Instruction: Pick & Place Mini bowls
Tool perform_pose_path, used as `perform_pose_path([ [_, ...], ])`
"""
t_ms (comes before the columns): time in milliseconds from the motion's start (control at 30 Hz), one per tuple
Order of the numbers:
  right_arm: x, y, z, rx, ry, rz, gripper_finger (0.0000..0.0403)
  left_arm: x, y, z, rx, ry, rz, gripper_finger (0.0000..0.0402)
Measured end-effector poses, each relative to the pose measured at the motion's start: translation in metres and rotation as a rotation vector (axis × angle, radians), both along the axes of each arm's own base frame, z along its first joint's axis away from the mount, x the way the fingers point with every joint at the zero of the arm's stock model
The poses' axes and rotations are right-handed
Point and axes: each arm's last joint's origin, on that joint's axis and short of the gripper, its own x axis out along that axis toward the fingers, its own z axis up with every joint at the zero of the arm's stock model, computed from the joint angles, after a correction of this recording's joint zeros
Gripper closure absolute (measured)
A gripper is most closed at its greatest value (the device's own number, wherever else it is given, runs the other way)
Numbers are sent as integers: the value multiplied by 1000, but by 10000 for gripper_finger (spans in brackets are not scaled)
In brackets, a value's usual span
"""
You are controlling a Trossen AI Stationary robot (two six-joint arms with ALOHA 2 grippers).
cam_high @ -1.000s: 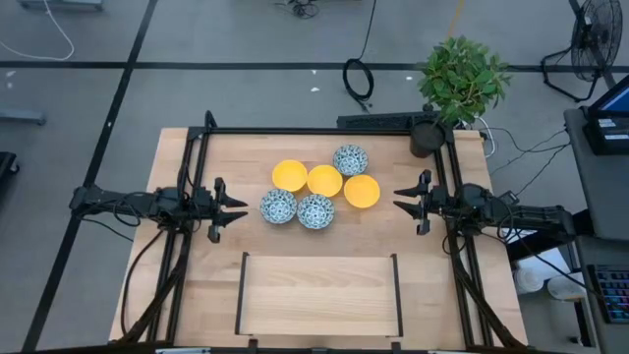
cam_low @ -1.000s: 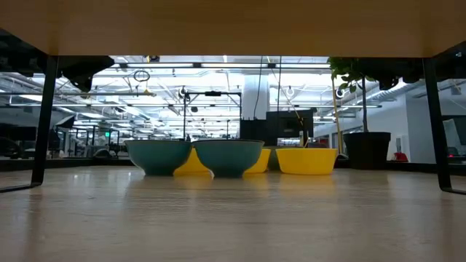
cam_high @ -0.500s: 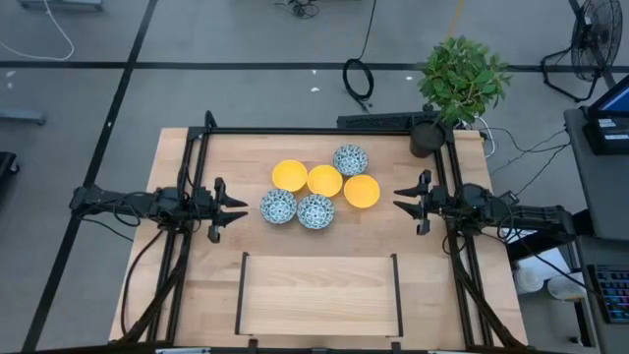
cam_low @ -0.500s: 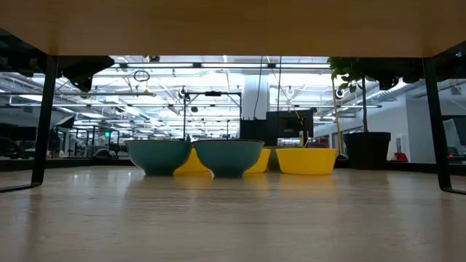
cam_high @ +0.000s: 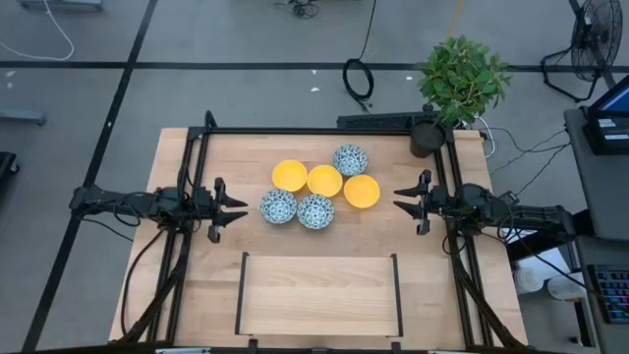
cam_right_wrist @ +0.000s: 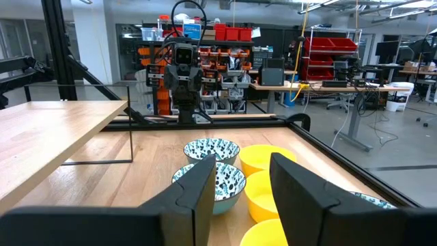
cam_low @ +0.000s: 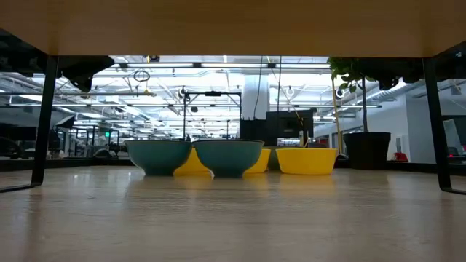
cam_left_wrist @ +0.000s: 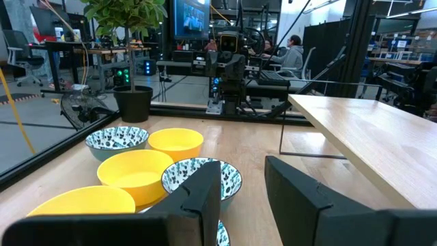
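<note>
Six mini bowls stand upright in a cluster at the table's middle, toward the far side. Three are yellow (cam_high: 290,175) (cam_high: 324,180) (cam_high: 362,191). Three are blue-patterned (cam_high: 351,159) (cam_high: 278,206) (cam_high: 315,210). My left gripper (cam_high: 239,208) is open and empty, left of the cluster, fingers level and pointing at it. My right gripper (cam_high: 400,203) is open and empty, right of the cluster, pointing at it. In the left wrist view the nearest patterned bowl (cam_left_wrist: 201,179) lies beyond the fingers. In the right wrist view patterned bowls (cam_right_wrist: 213,149) and yellow bowls (cam_right_wrist: 270,158) lie ahead.
A raised wooden shelf on thin black legs (cam_high: 319,293) stands at the table's near middle. A dark plant pot (cam_high: 428,139) with a leafy plant stands at the far right corner. A black frame (cam_high: 324,130) edges the table. Bare wood lies between each gripper and the bowls.
</note>
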Motion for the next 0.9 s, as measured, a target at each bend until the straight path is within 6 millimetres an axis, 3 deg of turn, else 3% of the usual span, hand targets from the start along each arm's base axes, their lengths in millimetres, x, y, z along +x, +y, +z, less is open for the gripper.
perform_pose_path([
  [300, 0, 0, 2, 9, -18, 1, 277, 0, 0, 0, 0, 0, 0, 284],
  [700, -1, 0, 8, 245, -116, 18, 277, 0, 0, 0, 0, 0, 0, 284],
  [900, -5, -8, 16, 237, -230, -245, 277, 0, 0, 0, 0, 0, 0, 284],
])
